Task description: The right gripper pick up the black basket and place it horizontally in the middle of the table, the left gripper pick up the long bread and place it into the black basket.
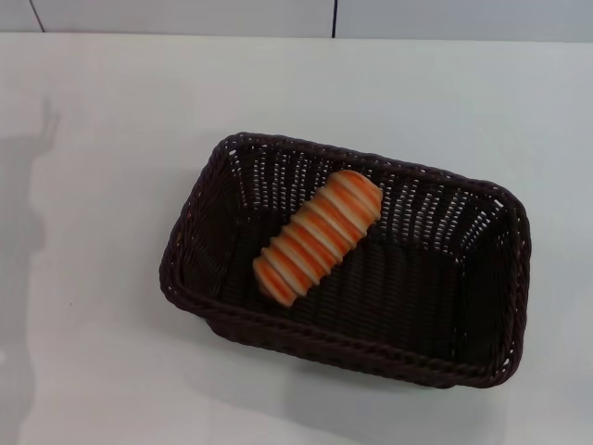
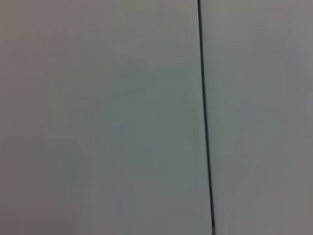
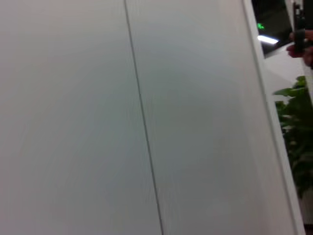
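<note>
The black basket is a dark woven wicker basket standing on the white table, a little right of the middle in the head view. The long bread, orange-brown with pale cream stripes, lies inside the basket, slanted, with one end up against the far wall. Neither gripper shows in any view. Both wrist views show a pale wall panel with a dark seam.
A pale wall with a dark vertical seam runs behind the table's far edge. A soft shadow falls on the table at the left. The right wrist view shows a green plant beyond the wall's edge.
</note>
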Tool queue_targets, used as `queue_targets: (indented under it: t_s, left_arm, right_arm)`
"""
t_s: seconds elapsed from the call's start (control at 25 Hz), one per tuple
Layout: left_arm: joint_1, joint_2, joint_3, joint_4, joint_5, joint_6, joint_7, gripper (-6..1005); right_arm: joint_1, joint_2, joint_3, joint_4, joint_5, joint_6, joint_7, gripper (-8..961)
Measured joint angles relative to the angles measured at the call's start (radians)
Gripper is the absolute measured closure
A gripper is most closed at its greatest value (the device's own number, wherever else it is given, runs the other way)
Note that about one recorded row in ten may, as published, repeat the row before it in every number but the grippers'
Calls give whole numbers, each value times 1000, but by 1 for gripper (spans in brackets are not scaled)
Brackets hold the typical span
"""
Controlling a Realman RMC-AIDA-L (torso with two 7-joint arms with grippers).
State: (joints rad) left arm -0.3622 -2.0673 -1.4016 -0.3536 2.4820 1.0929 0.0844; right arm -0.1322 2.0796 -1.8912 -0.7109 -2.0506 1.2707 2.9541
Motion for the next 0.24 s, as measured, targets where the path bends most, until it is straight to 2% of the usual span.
queue_targets:
  t_s: [0.24]
  left_arm:
    - [6,-1,-2,30,1,-17,22,148]
  right_arm:
    - [7,0,-9,12,2,2,0,134]
